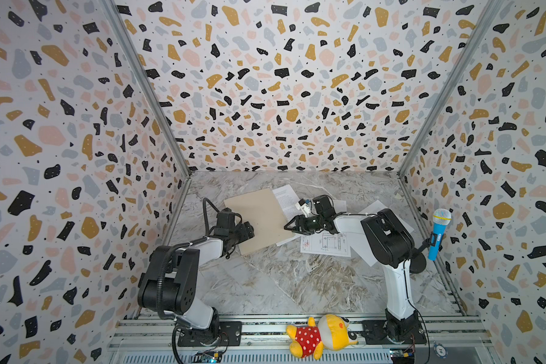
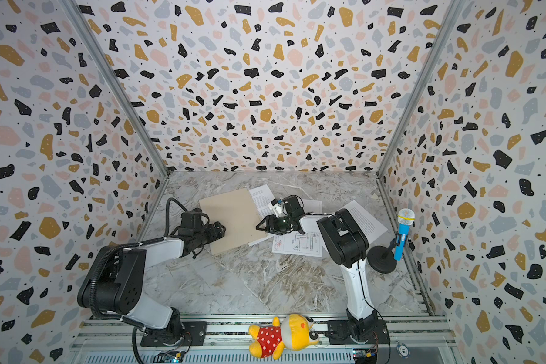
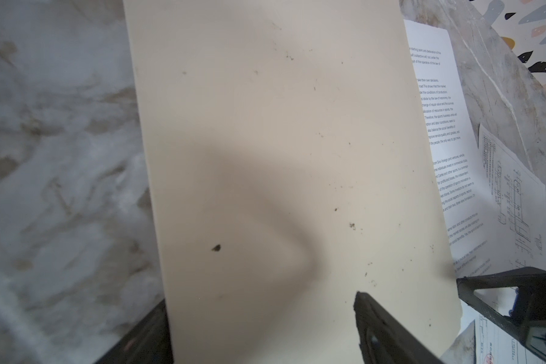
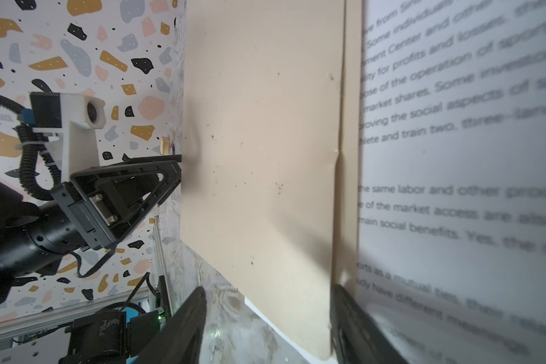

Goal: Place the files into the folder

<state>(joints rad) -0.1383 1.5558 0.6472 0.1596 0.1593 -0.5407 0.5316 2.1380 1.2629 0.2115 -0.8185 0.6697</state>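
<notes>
Both top views give you the whole layout. The folder [image 1: 259,220] lies shut and flat on the marble table [image 1: 297,283] with its plain face up. Its long axis runs from the arm bases toward the back wall, the far end swung a little toward the left arm's side.

Only the wrist views settle the claws for you. In the left wrist view your left gripper [image 3: 260,299] has its jaws wide apart across the folder's long edge on the left arm's side. One finger is over the tan face; whether the other is beside or under the edge, you cannot tell. In the right wrist view your right gripper [image 4: 269,288] stands at the opposite long edge, close to the folder's near corner, also with its jaws apart. One finger [image 4: 353,321] sits right at the cover's edge. Neither claw clamps anything.

A text sheet [image 1: 286,195] pokes out from under that same edge. The drawing sheet [image 1: 325,244] overlaps it just beside the folder's near corner, partly hidden by the right arm [image 1: 388,236]. A second text sheet [image 2: 364,220] lies well apart from the folder, behind that arm. Farther out on that side stands a toy microphone [image 1: 440,233]. A plush toy [image 1: 322,335] lies well apart from the folder, between the arm bases.
</notes>
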